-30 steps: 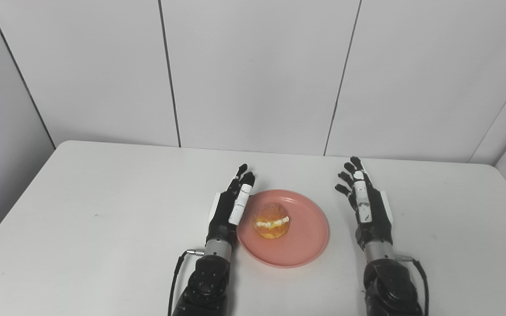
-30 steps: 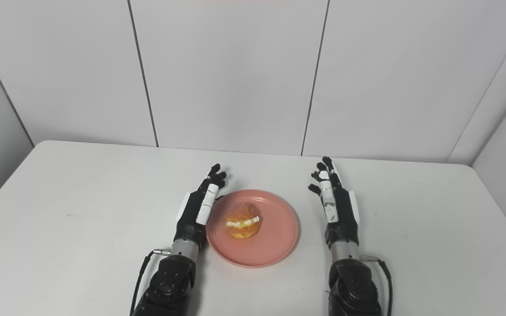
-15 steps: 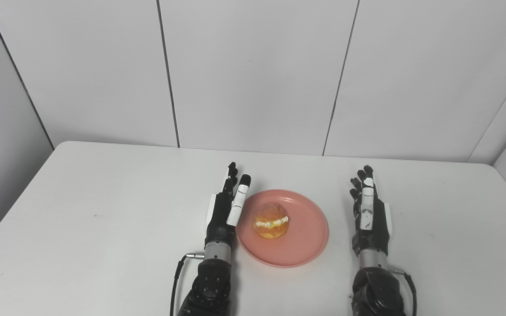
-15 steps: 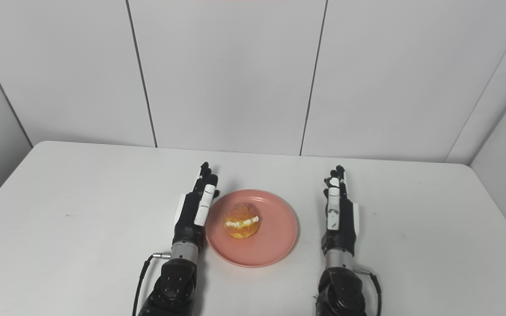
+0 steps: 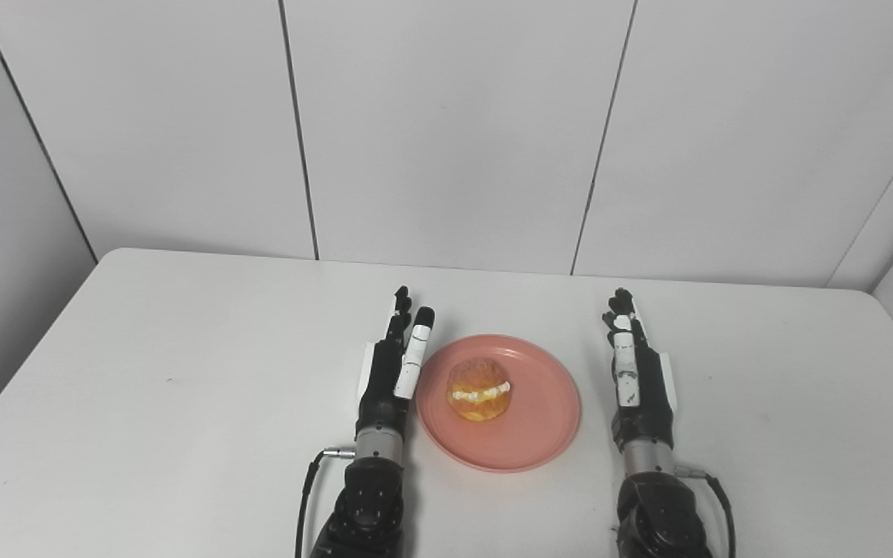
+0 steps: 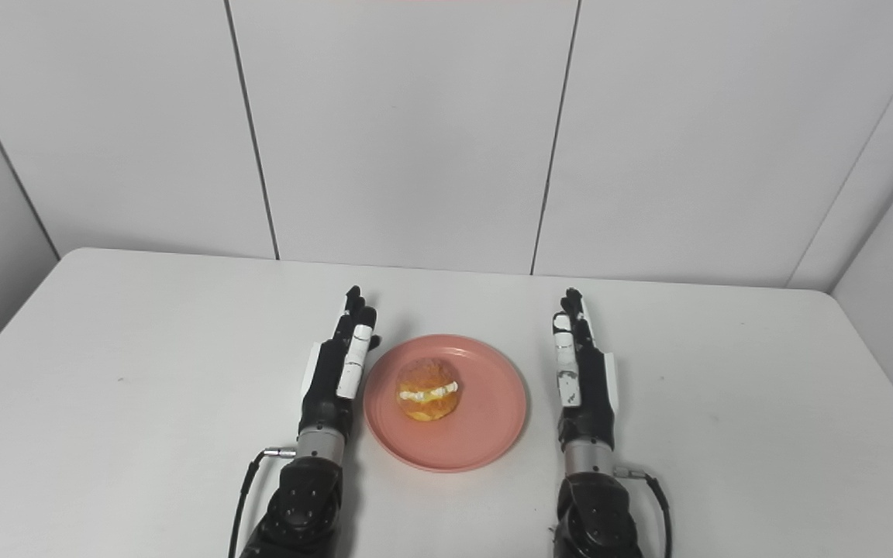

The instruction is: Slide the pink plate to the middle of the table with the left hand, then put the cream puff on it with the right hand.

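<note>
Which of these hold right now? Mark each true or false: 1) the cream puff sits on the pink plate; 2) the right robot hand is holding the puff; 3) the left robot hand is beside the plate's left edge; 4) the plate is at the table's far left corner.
1) True: the cream puff rests on the pink plate.
2) False: the right robot hand is open, empty, and clear of the plate's right side.
3) True: the left robot hand lies along that edge, open.
4) False: the plate sits near the middle of the table, between both hands.
</note>
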You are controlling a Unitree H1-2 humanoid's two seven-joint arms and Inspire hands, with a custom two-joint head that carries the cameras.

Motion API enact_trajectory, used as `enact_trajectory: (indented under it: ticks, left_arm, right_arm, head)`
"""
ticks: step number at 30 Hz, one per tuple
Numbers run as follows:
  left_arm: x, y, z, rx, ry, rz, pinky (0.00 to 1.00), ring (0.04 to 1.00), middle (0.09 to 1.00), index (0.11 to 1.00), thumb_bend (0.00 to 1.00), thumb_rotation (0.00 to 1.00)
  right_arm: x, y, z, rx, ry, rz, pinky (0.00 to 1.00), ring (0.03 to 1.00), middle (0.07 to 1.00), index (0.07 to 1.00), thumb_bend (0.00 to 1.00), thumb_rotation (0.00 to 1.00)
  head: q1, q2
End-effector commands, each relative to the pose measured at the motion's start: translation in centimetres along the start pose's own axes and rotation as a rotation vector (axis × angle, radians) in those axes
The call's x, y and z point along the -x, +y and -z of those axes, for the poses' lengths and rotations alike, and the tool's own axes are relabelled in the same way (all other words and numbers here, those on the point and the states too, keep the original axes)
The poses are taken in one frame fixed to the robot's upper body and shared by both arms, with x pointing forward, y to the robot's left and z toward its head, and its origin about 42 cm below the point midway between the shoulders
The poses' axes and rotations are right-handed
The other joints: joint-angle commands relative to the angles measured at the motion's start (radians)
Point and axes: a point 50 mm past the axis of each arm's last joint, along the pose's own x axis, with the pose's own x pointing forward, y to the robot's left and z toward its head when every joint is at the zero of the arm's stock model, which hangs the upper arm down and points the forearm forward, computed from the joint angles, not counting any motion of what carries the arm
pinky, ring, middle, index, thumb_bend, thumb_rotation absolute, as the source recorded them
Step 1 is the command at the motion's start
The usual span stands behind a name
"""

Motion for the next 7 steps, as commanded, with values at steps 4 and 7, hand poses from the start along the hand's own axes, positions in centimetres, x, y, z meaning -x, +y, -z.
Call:
enact_trajectory:
  ticks: [4, 7]
  left_arm:
    - [-0.23, 0.22, -0.92, -0.008, -0.027, -0.011, 1.00, 1.000, 1.000, 1.000, 0.74, 0.99]
    - [-0.10, 0.23, -0.89, -0.009, -0.025, -0.009, 1.00, 1.000, 1.000, 1.000, 0.74, 0.99]
  right_arm:
    - [0.34, -0.32, 0.05, -0.006, 0.009, -0.020, 0.98, 0.951, 0.963, 0.951, 0.90, 1.00]
    - [0.52, -0.34, 0.13, -0.012, 0.018, -0.024, 0.97, 0.948, 0.964, 0.955, 0.90, 1.00]
  head:
    - [-0.001, 0.002]
    - [-0.002, 0.005]
